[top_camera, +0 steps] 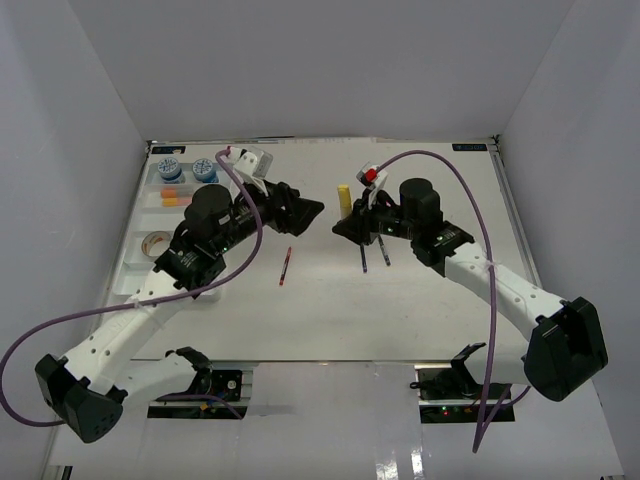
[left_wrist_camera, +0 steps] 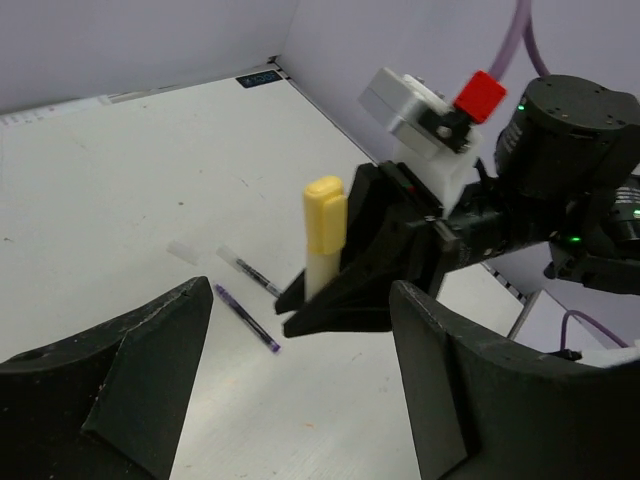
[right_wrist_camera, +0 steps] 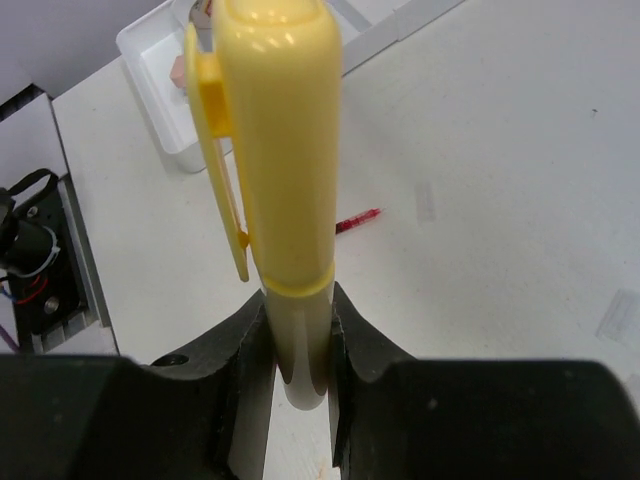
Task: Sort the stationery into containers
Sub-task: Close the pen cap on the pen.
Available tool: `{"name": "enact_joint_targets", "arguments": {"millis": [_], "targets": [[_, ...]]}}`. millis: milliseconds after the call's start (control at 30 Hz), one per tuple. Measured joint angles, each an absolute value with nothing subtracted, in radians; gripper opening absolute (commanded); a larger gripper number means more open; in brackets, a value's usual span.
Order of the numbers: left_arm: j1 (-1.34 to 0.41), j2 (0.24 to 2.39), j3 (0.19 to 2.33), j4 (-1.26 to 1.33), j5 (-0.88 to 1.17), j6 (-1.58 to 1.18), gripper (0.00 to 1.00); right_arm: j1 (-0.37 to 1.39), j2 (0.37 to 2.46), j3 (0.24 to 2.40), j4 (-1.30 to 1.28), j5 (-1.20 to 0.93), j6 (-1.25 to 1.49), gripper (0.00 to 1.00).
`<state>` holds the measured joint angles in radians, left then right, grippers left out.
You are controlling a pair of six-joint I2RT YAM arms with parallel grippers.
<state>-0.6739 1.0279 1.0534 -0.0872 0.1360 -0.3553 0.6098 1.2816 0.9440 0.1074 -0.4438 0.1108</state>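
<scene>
Step in hand, by my read: a hand-off in the middle of the table. The right gripper is clamped on the lower barrel of the yellow marker and holds it upright, cap on top, above the tabletop. The left gripper faces it from just beside, jaws wide apart with nothing between them (the marker is not yet inside the gap). The tray lies along the left edge, well apart from the marker and on the left arm's side, so a pass to the left arm makes sense.

Next move, as I judge it: the left jaws need to come around the free upper part of the marker and close before the right jaws let go. After that it goes to a compartment. Risk: the cap end is smooth, so a shallow pinch could slip.

Counts:
- yellow marker: one, in the right gripper's grip
- red pen: one, loose on the table between the arms
- dark pens: two, lying side by side on the table under the right gripper
- blue-white tubs: two, in the far end of the tray
- erasers: two, orange and pink, in the tray just nearer than the tubs
- tape roll: one, in the tray, further toward the near end
- clear roll: can't find it
</scene>
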Motion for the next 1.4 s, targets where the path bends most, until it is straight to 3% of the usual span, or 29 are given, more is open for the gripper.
{"name": "enact_joint_targets", "arguments": {"millis": [233, 533, 1067, 1400], "targets": [[-0.453, 1.163, 1.095, -0.014, 0.474, -0.355, 0.81, 0.554, 1.282, 0.965, 0.065, -0.691, 0.044, 0.08], [-0.448, 1.235, 1.172, 0.092, 0.744, -0.393, 0.84, 0.545, 1.283, 1.022, 0.034, -0.812, 0.018, 0.08], [-0.522, 1.296, 1.258, 0.063, 0.732, -0.392, 0.80, 0.545, 1.303, 1.045, -0.006, -0.834, 0.015, 0.08], [-0.576, 1.352, 1.261, 0.058, 0.679, -0.406, 0.66, 0.545, 1.303, 1.045, -0.006, -0.841, 0.015, 0.08]]}}
